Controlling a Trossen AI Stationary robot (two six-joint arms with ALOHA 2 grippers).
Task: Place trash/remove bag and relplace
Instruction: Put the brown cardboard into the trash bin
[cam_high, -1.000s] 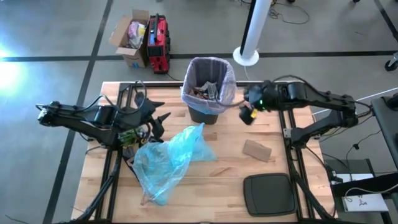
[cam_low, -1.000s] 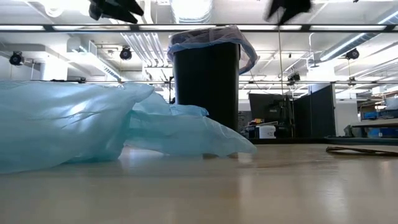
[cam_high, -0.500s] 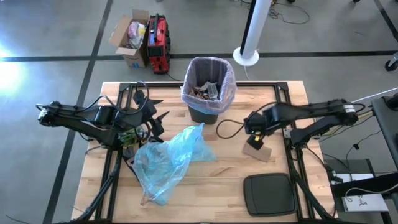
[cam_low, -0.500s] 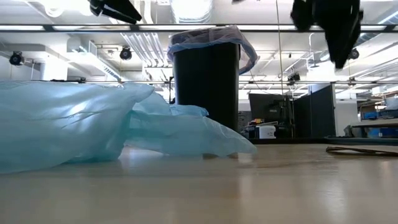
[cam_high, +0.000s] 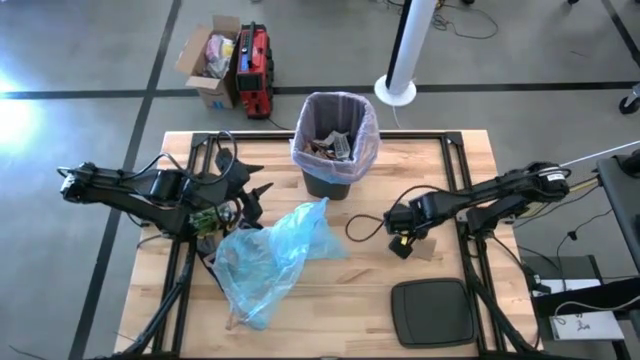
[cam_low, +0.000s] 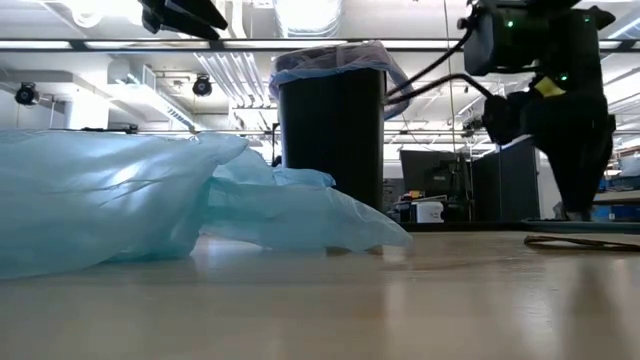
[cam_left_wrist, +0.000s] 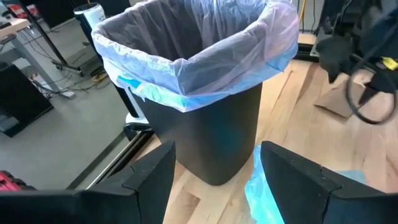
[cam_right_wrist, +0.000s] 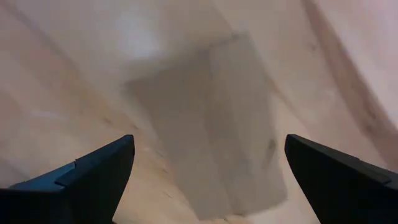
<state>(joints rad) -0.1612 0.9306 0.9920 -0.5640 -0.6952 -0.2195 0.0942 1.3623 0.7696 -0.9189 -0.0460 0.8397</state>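
My right gripper (cam_right_wrist: 208, 171), fingers spread wide, hovers over the cardboard scrap (cam_right_wrist: 211, 118) right of the bin (cam_high: 335, 140), hiding most of it from above; my left gripper (cam_left_wrist: 214, 171) waits open left of the bin.

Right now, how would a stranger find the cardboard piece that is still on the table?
Start at the black bin on the wooden table. The flat brown cardboard piece lies toward the right arm's side, under the right gripper. Nothing else there is brown and flat.
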